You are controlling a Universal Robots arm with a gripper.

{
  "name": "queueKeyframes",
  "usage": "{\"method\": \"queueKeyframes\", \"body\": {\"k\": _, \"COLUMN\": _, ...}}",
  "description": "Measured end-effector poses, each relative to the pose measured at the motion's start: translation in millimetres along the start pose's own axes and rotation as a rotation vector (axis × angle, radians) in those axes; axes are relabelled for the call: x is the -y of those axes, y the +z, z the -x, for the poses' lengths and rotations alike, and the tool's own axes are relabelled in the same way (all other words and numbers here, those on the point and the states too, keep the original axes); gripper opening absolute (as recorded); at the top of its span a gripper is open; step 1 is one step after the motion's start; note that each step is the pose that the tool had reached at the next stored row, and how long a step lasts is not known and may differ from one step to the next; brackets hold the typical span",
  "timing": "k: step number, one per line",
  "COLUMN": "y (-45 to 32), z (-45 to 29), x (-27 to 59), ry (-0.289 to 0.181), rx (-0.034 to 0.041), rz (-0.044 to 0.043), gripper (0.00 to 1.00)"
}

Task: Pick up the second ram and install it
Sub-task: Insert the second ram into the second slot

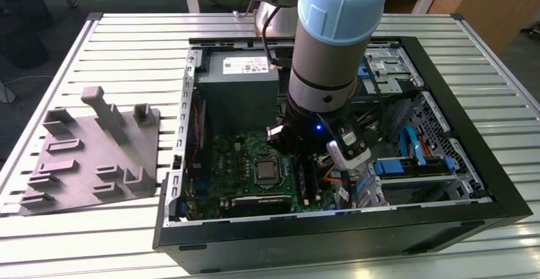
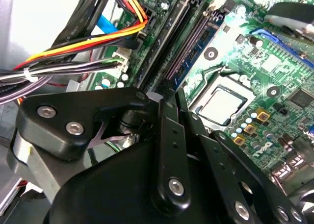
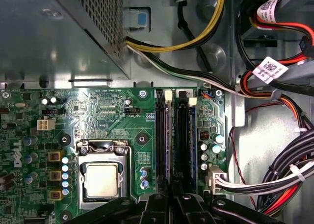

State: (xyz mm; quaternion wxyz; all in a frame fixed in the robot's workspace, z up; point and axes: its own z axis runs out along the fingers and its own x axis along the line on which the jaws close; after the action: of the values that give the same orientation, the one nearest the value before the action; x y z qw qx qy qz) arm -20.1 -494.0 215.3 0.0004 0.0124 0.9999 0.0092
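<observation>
Over the green motherboard point(image 3: 108, 116) and long black slots point(image 3: 182, 136) hangs the matte claw point(image 3: 170, 197), grip indiscernible.

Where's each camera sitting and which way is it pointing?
Exterior view: off the arm, looking down into the open computer case; the arm shows.
First wrist view: on the arm, squarely facing the motherboard; gripper shows.
Second wrist view: on the arm, slanting along the gripper toward the motherboard.
Shared by both wrist views: processor socket, memory slots.

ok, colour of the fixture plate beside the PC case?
Grey, all over; the fixture plate shows best in the exterior view.
</observation>
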Motion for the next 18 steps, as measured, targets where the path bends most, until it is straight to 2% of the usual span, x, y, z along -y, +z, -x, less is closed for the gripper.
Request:
{"method": "queueKeyframes", "body": {"k": 2, "y": -0.1, "z": 0.1, "x": 0.2, "ry": 0.000, "rx": 0.0002, "rz": -0.0047, "gripper": 0.14}}
{"method": "queueKeyframes", "body": {"k": 6, "y": -0.1, "z": 0.1, "x": 0.3, "ry": 0.000, "rx": 0.0008, "rz": -0.0325, "gripper": 0.14}}
{"method": "queueKeyframes", "body": {"k": 9, "y": -0.2, "z": 0.0, "x": -0.4, "ry": 0.000, "rx": 0.0007, "rz": -0.0323, "gripper": 0.14}}
{"method": "queueKeyframes", "body": {"k": 12, "y": -0.2, "z": -0.1, "x": -0.5, "ry": 0.000, "rx": 0.0003, "rz": -0.0173, "gripper": 0.14}}
{"method": "queueKeyframes", "body": {"k": 18, "y": -7.0, "z": 0.0, "x": -0.6, "ry": 0.000, "rx": 0.0014, "rz": -0.0161, "gripper": 0.14}}
